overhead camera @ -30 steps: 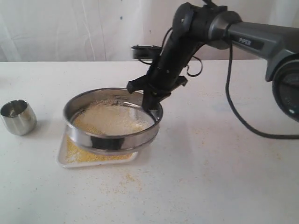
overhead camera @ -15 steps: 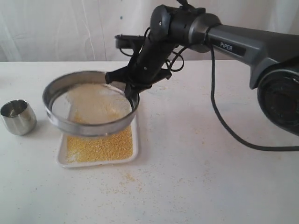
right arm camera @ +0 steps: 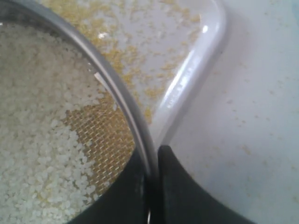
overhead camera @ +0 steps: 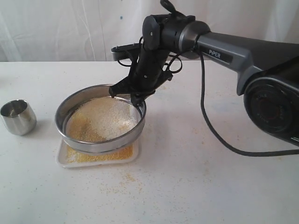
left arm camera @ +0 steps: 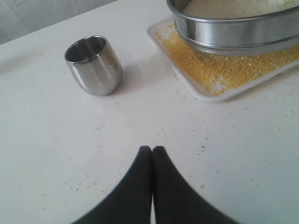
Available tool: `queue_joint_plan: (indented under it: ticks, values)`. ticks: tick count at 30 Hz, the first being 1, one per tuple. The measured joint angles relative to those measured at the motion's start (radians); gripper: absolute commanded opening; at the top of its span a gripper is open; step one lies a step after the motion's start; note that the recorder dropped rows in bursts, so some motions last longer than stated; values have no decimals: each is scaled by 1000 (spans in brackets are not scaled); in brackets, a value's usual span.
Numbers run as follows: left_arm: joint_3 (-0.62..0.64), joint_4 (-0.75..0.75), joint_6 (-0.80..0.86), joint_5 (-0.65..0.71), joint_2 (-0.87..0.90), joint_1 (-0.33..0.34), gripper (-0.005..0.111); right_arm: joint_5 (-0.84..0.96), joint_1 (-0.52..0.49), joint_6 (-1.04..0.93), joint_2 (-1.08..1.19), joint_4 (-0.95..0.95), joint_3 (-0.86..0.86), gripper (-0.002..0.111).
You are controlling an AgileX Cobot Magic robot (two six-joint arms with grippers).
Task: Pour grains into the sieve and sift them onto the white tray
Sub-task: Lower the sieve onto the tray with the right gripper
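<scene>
Right tool (overhead camera: 138,99) is pinched shut on the sieve (overhead camera: 100,142) rim, back-right side in the exterior view. Sieve sits just over the white tray (overhead camera: 62,160). Pale grains (overhead camera: 105,119) inside, yellow fines on tray. Left tool (left arm camera: 152,150) closed, empty, over the table (overhead camera: 187,186) near the steel cup (left arm camera: 93,65).

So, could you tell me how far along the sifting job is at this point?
Pouring looks done: the steel cup looks empty and the grains lie in the sieve. In hand: the right gripper, fingers shut on the sieve's rim, holds it over the white tray, where yellow meal has collected. Left: some yellow meal shows among the pale grains on the mesh.
</scene>
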Motion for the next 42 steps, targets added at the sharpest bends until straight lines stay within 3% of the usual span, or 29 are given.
queue_joint_plan:
  ticks: [20, 33, 42]
  values:
    - [0, 0, 0, 0, 0, 0, 0, 42, -12, -15, -20, 28, 0, 0]
    - [0, 0, 0, 0, 0, 0, 0, -134, 32, 4, -24, 30, 50, 0]
    - [0, 0, 0, 0, 0, 0, 0, -126, 32, 10, 39, 27, 52, 0]
